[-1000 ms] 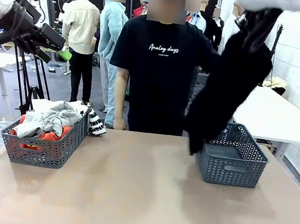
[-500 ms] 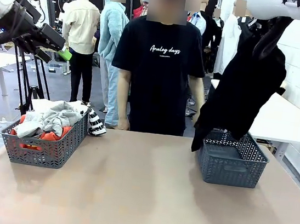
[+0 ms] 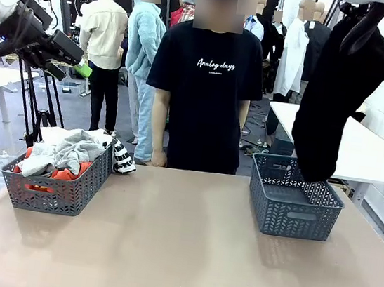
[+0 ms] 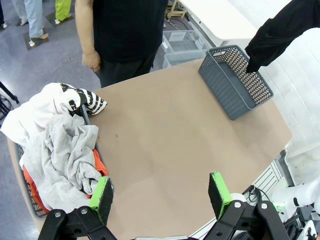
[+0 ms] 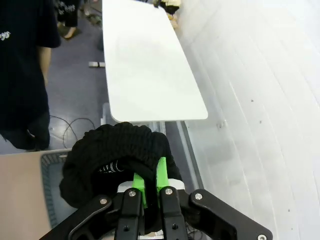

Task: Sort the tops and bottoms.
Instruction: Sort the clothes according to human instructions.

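The bottoms (image 3: 340,92), a plain black garment, hang from my right gripper (image 5: 149,182), which is shut on a bunched fold of the cloth. The garment's lower end dangles over the back of the right grey basket (image 3: 296,214). The tops lie heaped in the left grey basket (image 3: 51,192): a light grey one (image 3: 71,150), an orange one (image 3: 68,173) and a white one with black print (image 3: 121,155) spilling over the rim. My left gripper (image 4: 160,195) is open, high above the table's left side, with nothing between its green pads (image 4: 102,197).
A person in a black tee (image 3: 207,82) stands at the table's far edge, between the baskets, arms down. The brown tabletop (image 3: 178,248) lies bare between the baskets. A white table (image 3: 368,149) stands behind on the right.
My right arm has carried the black garment to the right and higher; its hem, earlier left of the right basket, now hangs over it. The left arm has not moved.
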Controlling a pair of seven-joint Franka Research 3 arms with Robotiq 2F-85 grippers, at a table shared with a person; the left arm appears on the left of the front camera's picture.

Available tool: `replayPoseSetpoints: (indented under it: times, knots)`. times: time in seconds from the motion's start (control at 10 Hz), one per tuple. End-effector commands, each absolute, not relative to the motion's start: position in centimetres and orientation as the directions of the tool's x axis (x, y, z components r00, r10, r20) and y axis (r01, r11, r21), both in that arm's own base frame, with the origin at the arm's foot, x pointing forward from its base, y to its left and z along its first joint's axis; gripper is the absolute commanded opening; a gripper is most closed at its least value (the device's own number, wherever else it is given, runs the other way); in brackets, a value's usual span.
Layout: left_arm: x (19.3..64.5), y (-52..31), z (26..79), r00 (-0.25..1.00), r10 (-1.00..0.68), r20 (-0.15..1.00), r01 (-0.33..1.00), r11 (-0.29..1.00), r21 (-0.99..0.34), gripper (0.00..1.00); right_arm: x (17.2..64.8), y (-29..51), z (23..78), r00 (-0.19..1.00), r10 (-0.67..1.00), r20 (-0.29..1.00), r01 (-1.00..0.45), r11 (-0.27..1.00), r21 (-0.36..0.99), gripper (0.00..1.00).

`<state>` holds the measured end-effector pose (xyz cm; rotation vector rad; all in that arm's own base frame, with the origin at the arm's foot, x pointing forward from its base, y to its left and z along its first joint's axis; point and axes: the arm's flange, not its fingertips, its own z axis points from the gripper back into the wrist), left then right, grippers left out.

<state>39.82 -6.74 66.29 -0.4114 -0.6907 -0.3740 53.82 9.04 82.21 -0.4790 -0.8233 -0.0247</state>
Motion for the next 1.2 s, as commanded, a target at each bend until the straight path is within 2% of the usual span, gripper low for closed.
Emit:
replayPoseSetpoints:
  times: [0.0, 0.3, 0.5, 0.7, 0.8, 1.1]
  knots:
    - [39.8, -6.8, 66.3, 0.711, -0.183, 0.678, 0.459, 0.852, -0.251, 1.0, 55.6, 10.4, 80.1, 0.711, 0.166, 0.683, 0.179, 0.897, -0.404, 0.0]
    - [39.8, -6.8, 66.3, 0.711, -0.183, 0.678, 0.459, 0.852, -0.251, 1.0, 56.4, 13.8, 69.6, 0.856, 0.221, 0.468, -0.015, 0.914, -0.406, 0.0]
    - [39.8, -6.8, 66.3, 0.711, -0.183, 0.678, 0.459, 0.852, -0.251, 1.0, 56.1, 13.8, 65.5, 0.902, 0.2, 0.383, -0.031, 0.914, -0.405, 0.0]
    - [39.8, -6.8, 66.3, 0.711, -0.183, 0.678, 0.459, 0.852, -0.251, 1.0, 56.0, 13.4, 64.1, 0.929, 0.179, 0.324, -0.034, 0.912, -0.408, 0.0]
    - [39.8, -6.8, 66.3, 0.711, -0.183, 0.678, 0.459, 0.852, -0.251, 1.0, 57.1, 14.9, 63.3, 0.908, 0.195, 0.37, -0.031, 0.914, -0.405, 0.0]
    - [39.8, -6.8, 66.3, 0.711, -0.183, 0.678, 0.459, 0.852, -0.251, 1.0, 57.1, 14.9, 63.3, 0.908, 0.195, 0.37, -0.031, 0.914, -0.405, 0.0]
